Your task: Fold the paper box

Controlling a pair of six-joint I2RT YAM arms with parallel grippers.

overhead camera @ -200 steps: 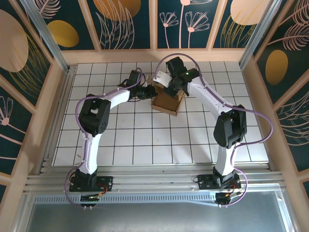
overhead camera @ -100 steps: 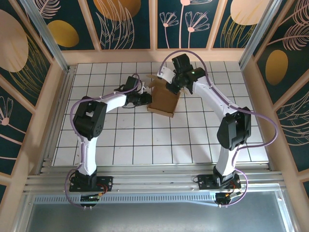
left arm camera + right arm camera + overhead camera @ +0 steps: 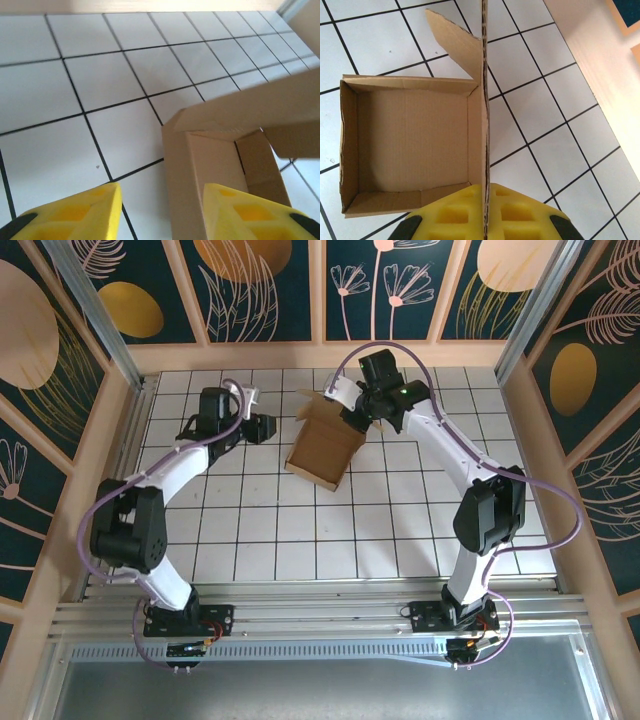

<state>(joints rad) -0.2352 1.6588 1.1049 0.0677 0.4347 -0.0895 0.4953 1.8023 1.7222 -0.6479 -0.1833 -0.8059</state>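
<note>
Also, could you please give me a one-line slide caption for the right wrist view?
Right gripper pinches the upright flap of the open paper box on the gridded table.

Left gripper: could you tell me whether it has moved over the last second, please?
Yes. Against the tiled table in the top view, the left gripper has drawn back leftward, away from the paper box.

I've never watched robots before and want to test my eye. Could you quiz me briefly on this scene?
1. True or false: the right fingers pinch a panel of the box.
2. The left fingers are: A open, B shut on the box, C shut on nothing.
3. Fill in: the box's inside is ___.

Key: 1 true; 2 A; 3 empty.
</note>
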